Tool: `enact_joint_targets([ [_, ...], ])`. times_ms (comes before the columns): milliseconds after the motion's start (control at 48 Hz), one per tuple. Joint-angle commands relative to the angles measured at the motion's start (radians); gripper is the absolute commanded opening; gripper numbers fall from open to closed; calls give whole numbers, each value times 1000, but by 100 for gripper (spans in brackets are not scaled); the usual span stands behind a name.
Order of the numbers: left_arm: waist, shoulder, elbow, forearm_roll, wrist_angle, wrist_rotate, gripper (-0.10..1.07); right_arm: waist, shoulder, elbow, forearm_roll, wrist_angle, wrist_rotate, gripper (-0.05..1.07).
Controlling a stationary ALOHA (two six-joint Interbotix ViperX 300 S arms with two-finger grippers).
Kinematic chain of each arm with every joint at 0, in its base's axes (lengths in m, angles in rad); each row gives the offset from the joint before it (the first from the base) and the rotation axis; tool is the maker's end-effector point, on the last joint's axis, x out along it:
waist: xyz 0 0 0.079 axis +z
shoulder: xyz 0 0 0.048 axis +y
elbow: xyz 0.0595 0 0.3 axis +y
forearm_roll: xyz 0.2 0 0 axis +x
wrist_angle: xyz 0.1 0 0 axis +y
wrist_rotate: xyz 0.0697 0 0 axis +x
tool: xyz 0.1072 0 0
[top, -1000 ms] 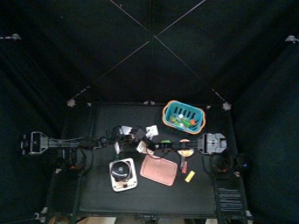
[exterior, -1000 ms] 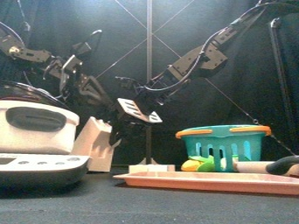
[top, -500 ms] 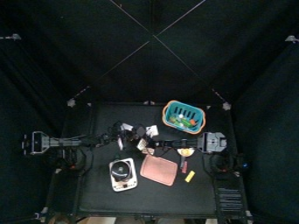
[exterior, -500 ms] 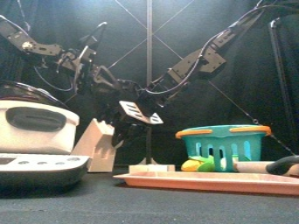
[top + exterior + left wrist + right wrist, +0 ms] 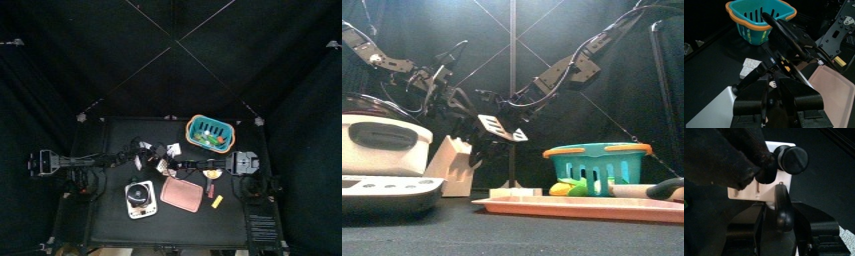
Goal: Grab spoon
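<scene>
A black slotted spoon (image 5: 502,127) hangs in the air above the cream utensil block (image 5: 452,160), head down. My right gripper (image 5: 520,100) reaches in from the right and is shut on its thin handle (image 5: 782,203), just over the block (image 5: 751,192). My left gripper (image 5: 472,100) is close beside it from the left. In the left wrist view a long black part of the right arm runs toward the teal basket (image 5: 754,20). In the top view both grippers meet near the block (image 5: 166,155).
A teal basket (image 5: 596,165) with fruit stands at the back right. A pink tray (image 5: 583,207) lies at the front. A white rice cooker (image 5: 385,160) is at the front left. Another black-knobbed utensil (image 5: 791,159) stands in the block.
The left arm rose and then dropped back a little beside the spoon. The spoon and the right arm have hardly moved.
</scene>
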Motion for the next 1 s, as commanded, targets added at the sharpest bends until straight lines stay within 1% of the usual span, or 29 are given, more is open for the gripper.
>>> enact_joint_targets([
  [0,14,8,-8,-3,3,-2,62,3,-31,-23,-2,0,2,69],
  [271,34,18,-9,-35,41,-2,62,8,-41,-21,-3,6,0,69],
  [521,38,20,-3,-35,41,-2,62,12,-61,-5,-5,37,0,69],
  [979,41,20,0,-35,41,-2,62,43,-95,20,-18,74,2,69],
])
